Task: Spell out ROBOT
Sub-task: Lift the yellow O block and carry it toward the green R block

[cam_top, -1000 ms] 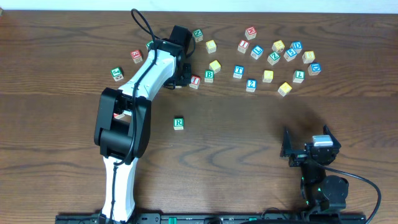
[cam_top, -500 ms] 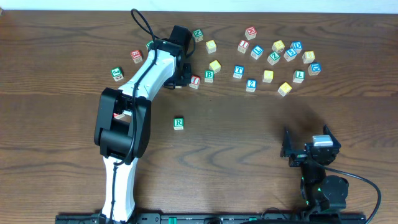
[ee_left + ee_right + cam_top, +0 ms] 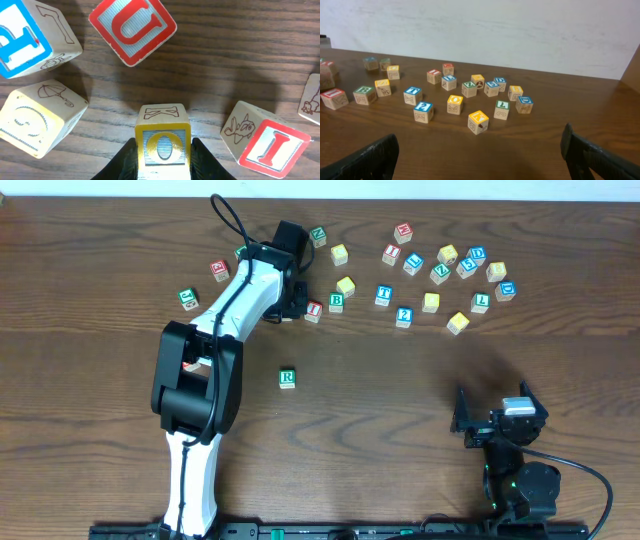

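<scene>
The left gripper [image 3: 163, 156] pinches the O cube [image 3: 163, 144], one finger pressed against each side. The yellow-framed O faces the wrist camera and a K shows on the face beyond it. The cube sits on the table [image 3: 400, 400] near the middle. A red U cube [image 3: 132, 29] lies just beyond it and a red I cube [image 3: 272, 146] just to its right, both apart from it. From overhead, the left gripper [image 3: 292, 298] covers the O cube.

The B cube [image 3: 337, 301] sits just right of the I cube [image 3: 314, 309]. The T cube [image 3: 383, 295] is further right, near the blue 2 cube [image 3: 404, 316]. The R cube [image 3: 287, 378] lies alone on the near side of that row, well apart from every other cube. The other cubes [image 3: 431, 301] are scattered loosely across the far side of the table.

The right gripper [image 3: 493, 410] is at the near right with its fingers [image 3: 372, 160] spread wide, holding nothing and well apart from the cubes.
</scene>
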